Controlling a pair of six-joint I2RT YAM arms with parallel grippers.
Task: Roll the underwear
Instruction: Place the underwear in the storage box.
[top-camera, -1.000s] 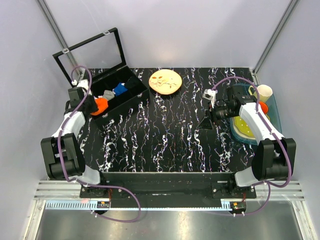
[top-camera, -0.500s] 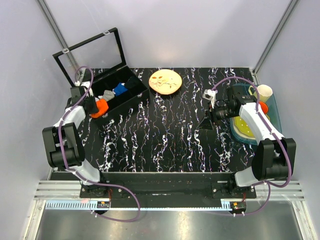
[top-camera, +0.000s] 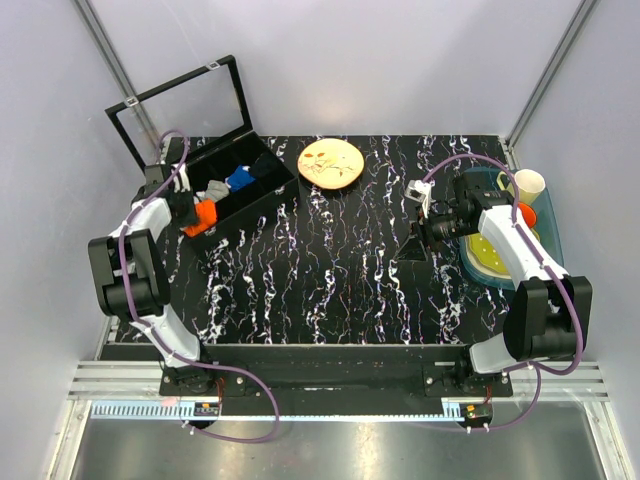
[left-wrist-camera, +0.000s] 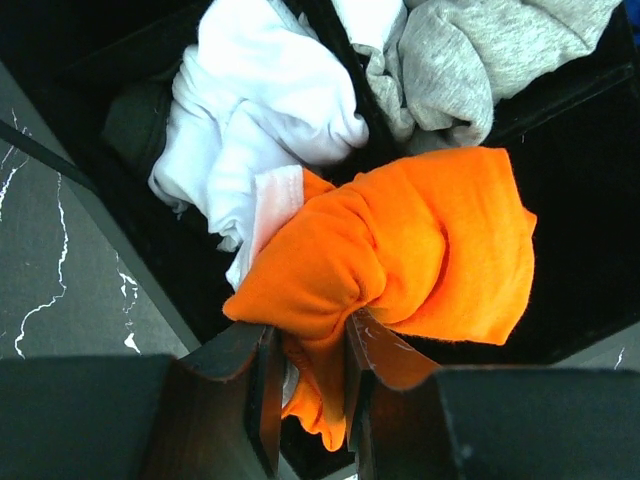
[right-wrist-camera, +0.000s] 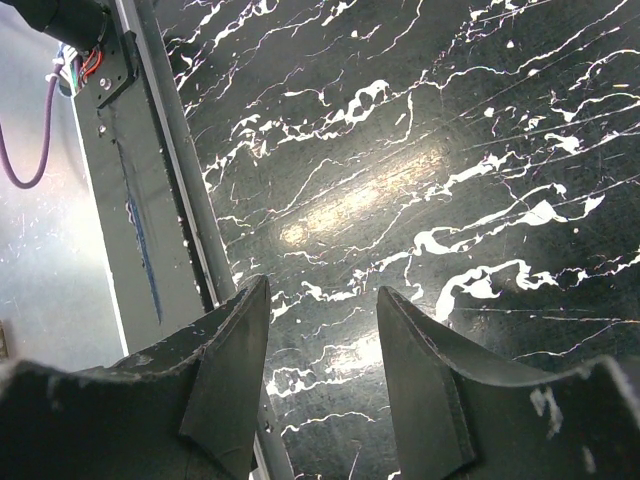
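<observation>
The underwear (left-wrist-camera: 420, 250) is a bunched, rolled orange bundle with a strip of white edging. It hangs over the near-left compartment of the black box (top-camera: 240, 210), and whether it rests on the box floor I cannot tell. My left gripper (left-wrist-camera: 310, 340) is shut on the bundle's lower fold, with orange cloth squeezed between both fingers. From above, the underwear (top-camera: 204, 213) shows just right of the left gripper (top-camera: 190, 212). My right gripper (top-camera: 413, 247) hovers open over the table's right side with nothing between its fingers (right-wrist-camera: 230, 370).
Rolled white (left-wrist-camera: 260, 110) and grey (left-wrist-camera: 490, 60) garments fill neighbouring box compartments; blue (top-camera: 239, 179) and black (top-camera: 265, 165) ones lie further along. The box lid (top-camera: 180, 110) stands open behind. A patterned plate (top-camera: 331, 163) sits at the back. A teal tray (top-camera: 545, 250) with cups is at the right.
My left arm has come down a little and turned, its gripper still at the same end of the box. The underwear stays gripped at the box's near-left end. The right arm has not moved.
</observation>
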